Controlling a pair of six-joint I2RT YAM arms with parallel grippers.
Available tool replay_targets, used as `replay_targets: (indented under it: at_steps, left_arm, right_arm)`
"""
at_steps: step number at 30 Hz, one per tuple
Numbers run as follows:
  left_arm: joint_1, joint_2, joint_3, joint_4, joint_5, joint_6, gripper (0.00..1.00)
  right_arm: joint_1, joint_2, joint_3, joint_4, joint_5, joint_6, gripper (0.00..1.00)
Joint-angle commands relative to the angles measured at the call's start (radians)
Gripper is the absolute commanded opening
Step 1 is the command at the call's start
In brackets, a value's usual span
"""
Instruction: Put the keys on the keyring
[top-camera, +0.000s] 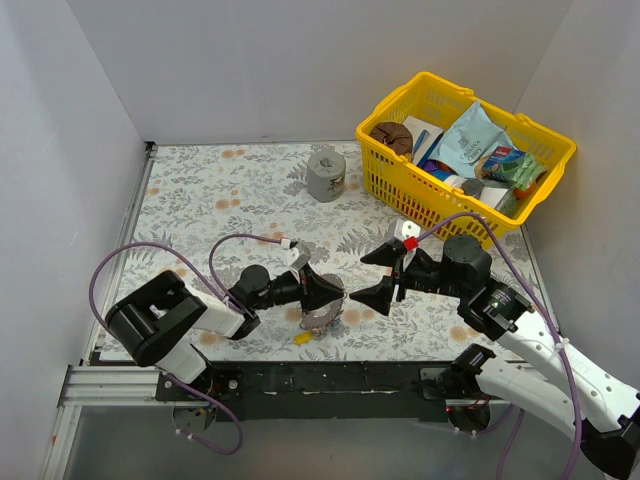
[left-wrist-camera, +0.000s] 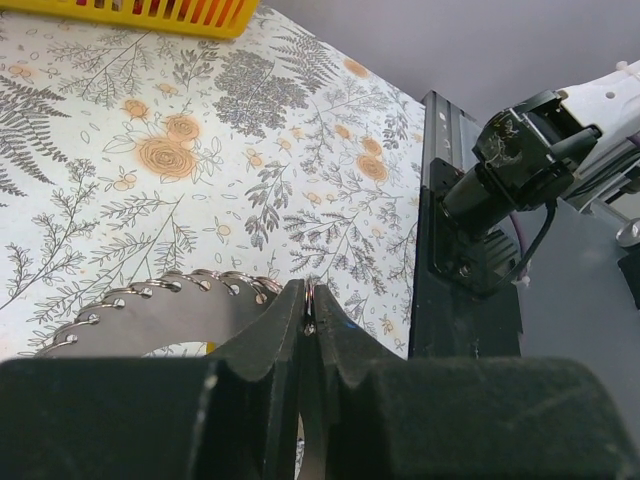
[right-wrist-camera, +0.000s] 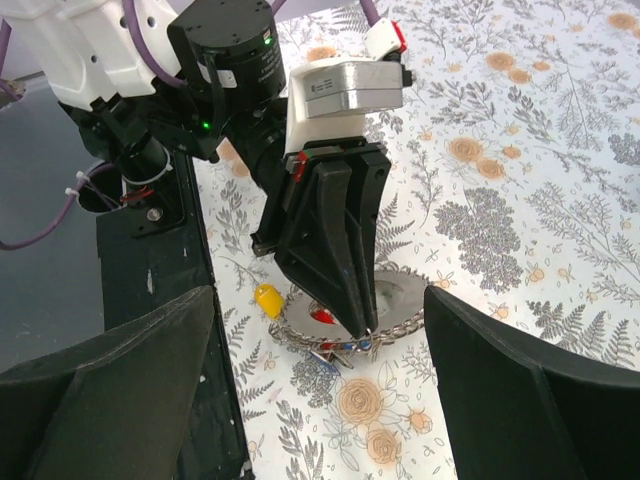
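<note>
The grey keyring (top-camera: 322, 318) is held up off the floral table near the front edge. My left gripper (top-camera: 337, 292) is shut on a small wire loop at its ridged rim; the left wrist view shows the jaws (left-wrist-camera: 310, 292) pinching that loop, with the ring's flat face (left-wrist-camera: 170, 310) to the left. In the right wrist view the ring (right-wrist-camera: 405, 295) shows a red key (right-wrist-camera: 322, 316) in its hole, a blue key (right-wrist-camera: 340, 355) at its near rim and a yellow key (right-wrist-camera: 266, 298) beside it. My right gripper (top-camera: 381, 276) is open and empty, hovering right of the ring; it also frames the right wrist view (right-wrist-camera: 320, 292).
A yellow basket (top-camera: 385, 160) full of packets stands at the back right. A grey can (top-camera: 326, 175) stands at the back middle. White walls close in the left, back and right. A black rail (top-camera: 330, 380) runs along the front edge.
</note>
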Motion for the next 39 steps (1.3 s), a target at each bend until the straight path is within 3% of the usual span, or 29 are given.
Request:
replay_targets:
  at_steps: [1,10,14,21,22,24,39]
  left_arm:
    - [-0.001,0.027,0.048,-0.009,-0.020,0.011,0.08]
    - [-0.001,0.112,0.117,-0.030,-0.009,-0.009,0.14]
    - [-0.001,0.124,0.126,-0.043,-0.021,-0.011,0.27]
    - [-0.001,0.087,0.117,-0.055,-0.041,-0.003,0.57]
    - [-0.001,0.081,0.115,-0.061,-0.044,0.000,0.76]
    - [-0.001,0.067,0.112,-0.066,-0.041,0.007,0.97]
    - [-0.001,-0.003,0.101,-0.139,-0.023,0.038,0.98]
  right_arm:
    - [-0.002,-0.021,-0.016,0.033,-0.005,-0.009,0.93]
    - [-0.002,-0.030,-0.015,0.013,0.006,-0.010,0.93]
    - [-0.002,-0.030,-0.013,0.010,0.011,-0.009,0.93]
    - [-0.002,-0.036,-0.015,0.008,0.017,-0.009,0.93]
    - [-0.002,-0.034,-0.015,0.008,0.017,-0.009,0.93]
    - [-0.002,-0.033,-0.016,0.011,0.017,-0.010,0.93]
    - [-0.004,-0.022,-0.027,0.031,0.020,-0.006,0.93]
